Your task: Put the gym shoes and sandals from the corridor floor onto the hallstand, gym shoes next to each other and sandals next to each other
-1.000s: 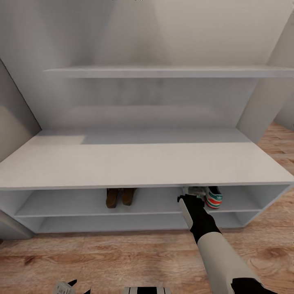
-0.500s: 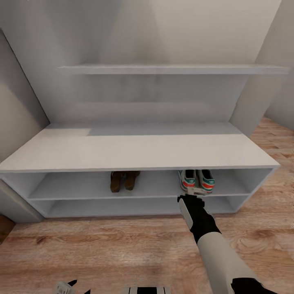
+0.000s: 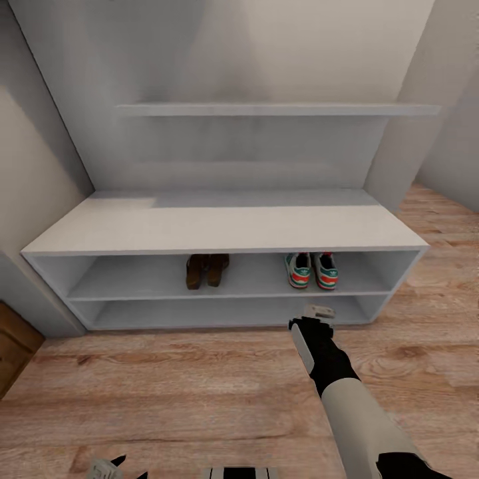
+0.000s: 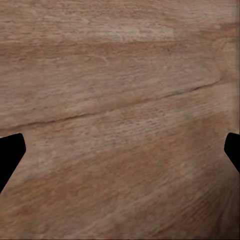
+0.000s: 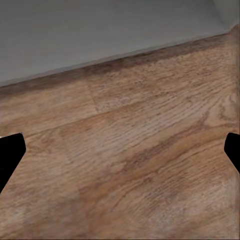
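Observation:
The two gym shoes point(image 3: 311, 269) stand side by side, heels outward, on the upper open tier of the pale grey hallstand point(image 3: 219, 229), toward its right. The two sandals point(image 3: 207, 269) sit together on the same tier near the middle. My right gripper point(image 3: 319, 311) hovers over the corridor floor point(image 3: 199, 379) just in front of the rack, below the gym shoes. In the right wrist view it point(image 5: 120, 155) is open, with nothing between the fingers and floor and the rack's base ahead. My left gripper point(image 4: 120, 155) is open over bare planks, low at my left side point(image 3: 110, 467).
A wall shelf point(image 3: 279, 108) juts out above the bench top. A brown wooden piece point(image 3: 13, 342) stands at the left edge beside a wall. Open plank floor stretches in front of the rack and on to the right.
The whole view has drawn back from the rack, so the camera moved. My right gripper, earlier at the shelf mouth by the gym shoes, is now out over the floor.

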Controlling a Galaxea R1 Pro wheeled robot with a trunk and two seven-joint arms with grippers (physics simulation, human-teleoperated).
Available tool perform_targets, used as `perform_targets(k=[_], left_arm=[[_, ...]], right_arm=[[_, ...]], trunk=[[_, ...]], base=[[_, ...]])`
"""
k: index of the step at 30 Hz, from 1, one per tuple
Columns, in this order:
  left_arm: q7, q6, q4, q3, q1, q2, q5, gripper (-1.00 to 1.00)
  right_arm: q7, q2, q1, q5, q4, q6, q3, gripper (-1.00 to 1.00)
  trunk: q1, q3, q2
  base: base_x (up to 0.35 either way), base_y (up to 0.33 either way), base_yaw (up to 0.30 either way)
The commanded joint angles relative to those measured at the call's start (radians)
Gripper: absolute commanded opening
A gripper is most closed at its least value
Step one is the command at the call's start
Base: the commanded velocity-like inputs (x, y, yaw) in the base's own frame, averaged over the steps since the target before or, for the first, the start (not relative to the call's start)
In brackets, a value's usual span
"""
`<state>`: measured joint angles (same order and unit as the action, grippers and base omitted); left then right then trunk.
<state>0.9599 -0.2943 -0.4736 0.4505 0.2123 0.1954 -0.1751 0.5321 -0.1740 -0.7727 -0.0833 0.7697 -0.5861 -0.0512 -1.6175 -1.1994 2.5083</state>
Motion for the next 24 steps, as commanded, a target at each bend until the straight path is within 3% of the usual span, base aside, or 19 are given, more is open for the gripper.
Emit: perform_targets(k=[1, 17, 24], left_arm=[[0.005, -0.005, 0.0, 0.008, 0.001, -0.001, -0.011, 1.0], [0.005, -0.005, 0.0, 0.008, 0.001, -0.002, -0.011, 1.0], [0.004, -0.005, 0.0, 0.01, 0.0, -0.001, -0.009, 1.0]], right_arm=[[0.006, -0.001, 0.0, -0.009, 0.001, -0.001, -0.001, 1.0], [0.005, -0.001, 0.001, -0.007, -0.007, 0.0, -0.001, 1.0], [0.0, -0.001, 0.001, -0.009, -0.085, 0.003, -0.001, 1.0]], trunk=[[0.001, -0.001, 0.0], [0.001, -0.001, 0.0], [0.001, -0.001, 0.0]], base=[[-0.336, 0.0, 0.0], [-0.336, 0.0, 0.0], [-0.077, 0.0, 0.0]])
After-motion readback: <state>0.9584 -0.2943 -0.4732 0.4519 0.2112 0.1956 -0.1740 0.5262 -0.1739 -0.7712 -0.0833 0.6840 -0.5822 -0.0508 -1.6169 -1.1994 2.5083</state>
